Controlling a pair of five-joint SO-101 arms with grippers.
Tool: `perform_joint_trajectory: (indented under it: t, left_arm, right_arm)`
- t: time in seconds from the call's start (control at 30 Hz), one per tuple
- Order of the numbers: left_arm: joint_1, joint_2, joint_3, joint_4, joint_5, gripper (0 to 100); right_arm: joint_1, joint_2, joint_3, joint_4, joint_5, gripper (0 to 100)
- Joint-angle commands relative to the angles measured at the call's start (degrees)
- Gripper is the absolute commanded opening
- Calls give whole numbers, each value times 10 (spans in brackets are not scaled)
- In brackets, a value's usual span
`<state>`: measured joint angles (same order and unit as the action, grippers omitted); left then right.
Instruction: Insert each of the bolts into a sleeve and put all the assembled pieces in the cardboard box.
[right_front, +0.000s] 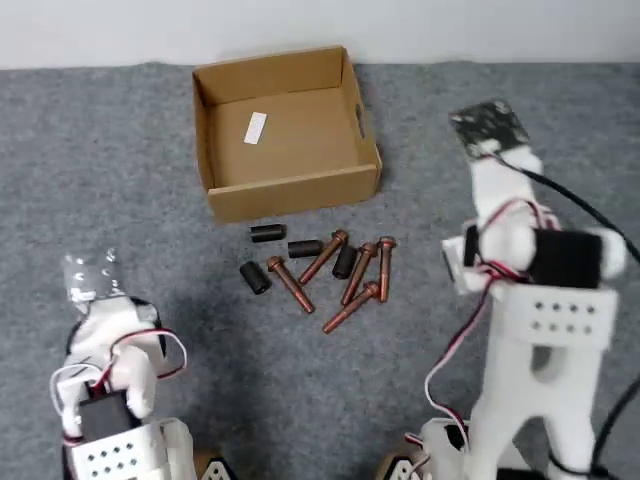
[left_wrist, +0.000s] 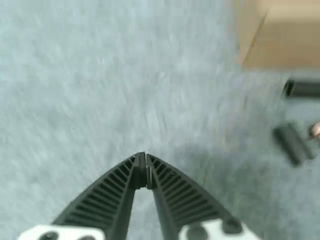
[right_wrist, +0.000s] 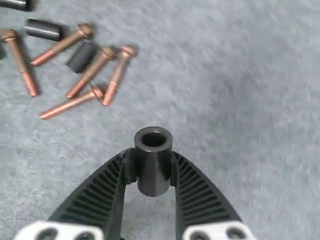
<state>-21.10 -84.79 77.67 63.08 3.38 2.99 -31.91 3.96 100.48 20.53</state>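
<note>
My right gripper (right_wrist: 152, 161) is shut on a black sleeve (right_wrist: 152, 145), held upright with its bore facing the camera, above the grey carpet to the right of the pile. Several copper bolts (right_front: 340, 275) lie loose in front of the cardboard box (right_front: 285, 130), mixed with black sleeves (right_front: 267, 233) (right_front: 254, 277). The right wrist view shows the bolts (right_wrist: 90, 72) and a loose sleeve (right_wrist: 81, 56) beyond the held one. My left gripper (left_wrist: 145, 167) is shut with nothing in it, over bare carpet left of the pile. Two sleeves (left_wrist: 295, 142) lie off to its side.
The left arm (right_front: 110, 350) stands at the front left, the right arm (right_front: 530, 270) at the right with its cables. The open box has a white label (right_front: 256, 127) on its floor. A corner of the box (left_wrist: 280, 35) appears in the left wrist view.
</note>
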Motion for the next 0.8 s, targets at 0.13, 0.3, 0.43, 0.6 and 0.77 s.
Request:
perform_joint_trajectory:
  t: [0.13,0.3,0.43,0.6,0.77]
  left_arm:
    - [125,182,-245,150,15,7]
    - [217,395,-415,218,80,8]
    - [292,539,-545,257,56,8]
    - [357,702,-681,285,-44,8]
    - [384,862,-798,288,-74,8]
  right_arm:
    - [60,-83,68,23,5,9]
    - [62,-120,119,23,3,9]
    - [63,-152,157,22,3,9]
    - [63,-185,199,22,2,9]
    - [63,-196,244,19,2,9]
